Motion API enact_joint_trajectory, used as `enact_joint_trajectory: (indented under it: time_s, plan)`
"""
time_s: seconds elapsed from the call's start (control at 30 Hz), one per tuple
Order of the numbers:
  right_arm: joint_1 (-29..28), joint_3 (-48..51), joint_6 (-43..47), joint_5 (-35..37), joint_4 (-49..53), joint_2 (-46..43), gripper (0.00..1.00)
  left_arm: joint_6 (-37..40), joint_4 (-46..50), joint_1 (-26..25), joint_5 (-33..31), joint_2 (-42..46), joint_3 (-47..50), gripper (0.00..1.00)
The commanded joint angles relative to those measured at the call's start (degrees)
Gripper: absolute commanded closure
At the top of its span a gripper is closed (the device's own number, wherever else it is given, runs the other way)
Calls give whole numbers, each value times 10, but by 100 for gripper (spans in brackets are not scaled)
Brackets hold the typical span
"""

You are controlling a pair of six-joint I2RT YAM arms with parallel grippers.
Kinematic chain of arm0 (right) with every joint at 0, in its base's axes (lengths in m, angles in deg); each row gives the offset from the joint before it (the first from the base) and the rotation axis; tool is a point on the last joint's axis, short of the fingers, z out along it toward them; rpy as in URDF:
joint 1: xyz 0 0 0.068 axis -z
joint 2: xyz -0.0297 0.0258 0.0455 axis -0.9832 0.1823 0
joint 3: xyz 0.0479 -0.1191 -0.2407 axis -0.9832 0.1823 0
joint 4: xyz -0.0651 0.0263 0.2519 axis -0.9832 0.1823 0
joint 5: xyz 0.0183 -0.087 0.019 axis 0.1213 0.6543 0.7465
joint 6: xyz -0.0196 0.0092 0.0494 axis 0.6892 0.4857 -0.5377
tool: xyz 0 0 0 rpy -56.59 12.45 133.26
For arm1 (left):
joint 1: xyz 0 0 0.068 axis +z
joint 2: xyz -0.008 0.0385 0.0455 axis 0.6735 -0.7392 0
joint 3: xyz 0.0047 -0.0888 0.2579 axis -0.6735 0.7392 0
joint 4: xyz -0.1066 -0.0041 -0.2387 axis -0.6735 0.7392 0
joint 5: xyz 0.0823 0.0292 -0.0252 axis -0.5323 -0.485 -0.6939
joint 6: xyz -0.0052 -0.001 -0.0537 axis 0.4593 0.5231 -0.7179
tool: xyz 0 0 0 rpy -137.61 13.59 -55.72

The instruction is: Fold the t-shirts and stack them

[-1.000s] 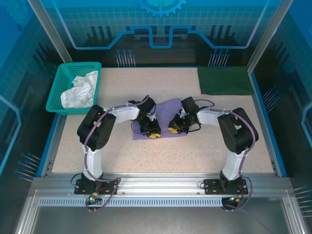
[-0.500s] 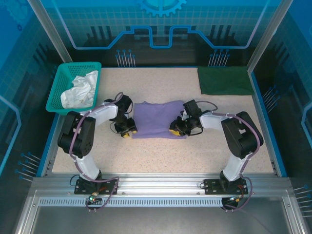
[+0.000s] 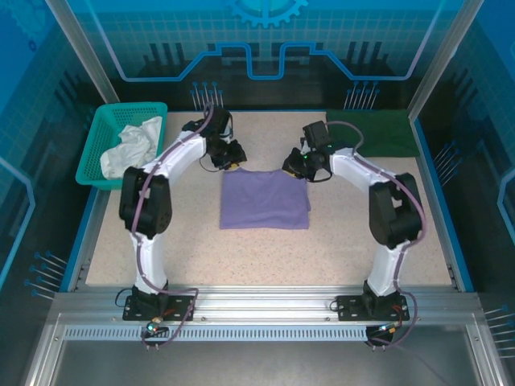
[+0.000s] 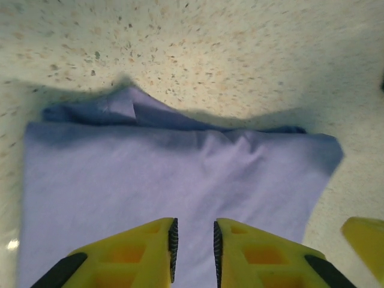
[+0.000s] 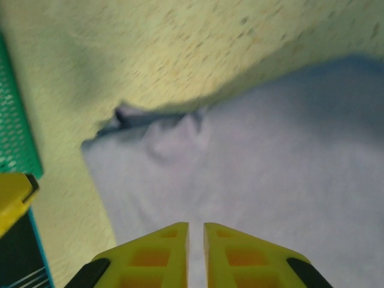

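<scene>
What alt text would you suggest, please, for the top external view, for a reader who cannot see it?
A folded lavender shirt lies centred on the table, with the left end effector and right end effector near its far corners. A teal basket holding white cloth sits far left; a green shirt lies far right.

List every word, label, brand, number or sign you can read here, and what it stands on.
None can be read.
Folded lavender-purple cloth t-shirt: plain where it shows, no print or label visible.
Folded dark green cloth t-shirt: plain.
Teal plastic mesh basket: no marking.
Blue back panel: gear outline and circuit-like lines, no letters.
</scene>
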Motion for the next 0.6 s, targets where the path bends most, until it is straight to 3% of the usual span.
enact_joint_trajectory:
  time_s: [0.0, 0.07, 0.2, 0.37, 0.43, 0.57]
  plan:
    - [23, -51, 18, 16, 67, 77, 84, 19, 4, 0, 7, -66, -26, 74]
    - [37, -81, 23, 11, 85, 118, 85, 16, -5, 3, -13, -94, -36, 75]
    - [70, -82, 3, -11, 82, 158, 85, -5, 15, 14, -116, -125, -46, 78]
    - [96, -32, -46, -71, 8, 139, 75, -30, 30, 33, -138, -125, -59, 74]
    - [96, -24, -48, -91, -18, 115, 67, -34, 41, 33, -131, -114, -78, 67]
    - [84, 5, -33, -100, -34, 26, 38, -57, 41, 20, -124, -38, -90, 41]
